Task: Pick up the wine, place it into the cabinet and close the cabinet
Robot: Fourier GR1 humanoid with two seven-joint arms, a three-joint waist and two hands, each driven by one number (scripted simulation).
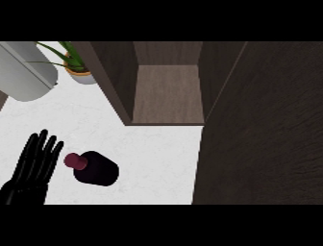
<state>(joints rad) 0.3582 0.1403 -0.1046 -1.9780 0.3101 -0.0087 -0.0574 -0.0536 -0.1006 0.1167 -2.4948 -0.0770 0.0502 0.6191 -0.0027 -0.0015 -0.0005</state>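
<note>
You have one black hand (35, 161) in the head view, entering from the lower edge at about seven o'clock. By its place at the view's left, it is the robot's left hand. Its fingers (42, 144) are straight and held close together, pointing toward twelve o'clock, tilted slightly to one o'clock. Nothing is enclosed in the fingers. The wrist runs out of view at the lower edge. The right hand and forearm do not show.

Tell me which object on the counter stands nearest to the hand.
The dark wine bottle, just right of the left hand. The potted plant and the grey cylinder are far back.
</note>
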